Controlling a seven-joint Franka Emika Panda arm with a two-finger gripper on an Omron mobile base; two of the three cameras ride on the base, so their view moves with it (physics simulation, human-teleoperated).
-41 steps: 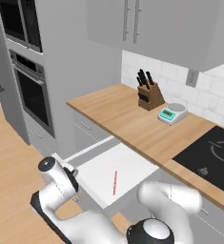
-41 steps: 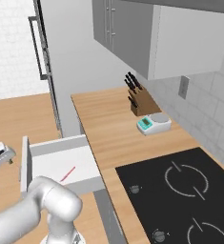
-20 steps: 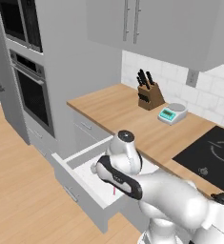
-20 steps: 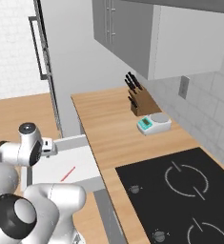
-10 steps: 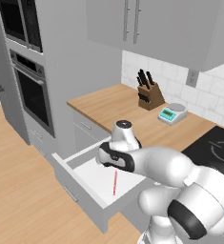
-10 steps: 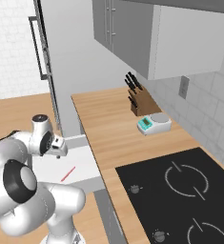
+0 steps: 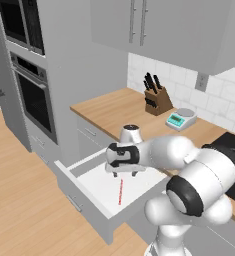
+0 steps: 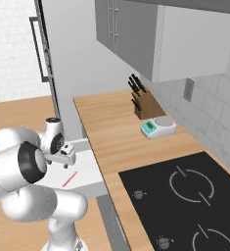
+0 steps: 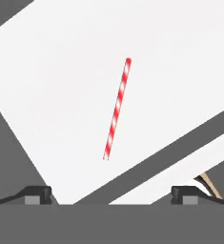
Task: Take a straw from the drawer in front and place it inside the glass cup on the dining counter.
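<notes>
The drawer stands pulled out under the wall-side worktop, its white floor bare except for the straw. The red-and-pale striped straw lies flat near the middle of the drawer floor. My gripper hangs over the drawer's back part, pointing down, a little above the straw and not touching it. Its two fingertips stand wide apart with nothing between them, so the gripper is open. The glass cup and the dining counter are out of view.
The wooden worktop above the drawer carries a knife block and a small scale. A black cooktop lies to the right. A built-in oven and tall cabinet stand to the left, over wooden floor.
The arm has swung up from low beside the drawer to over it, and the hand now points down above the straw. The jaws stayed open. The straw has not moved.
</notes>
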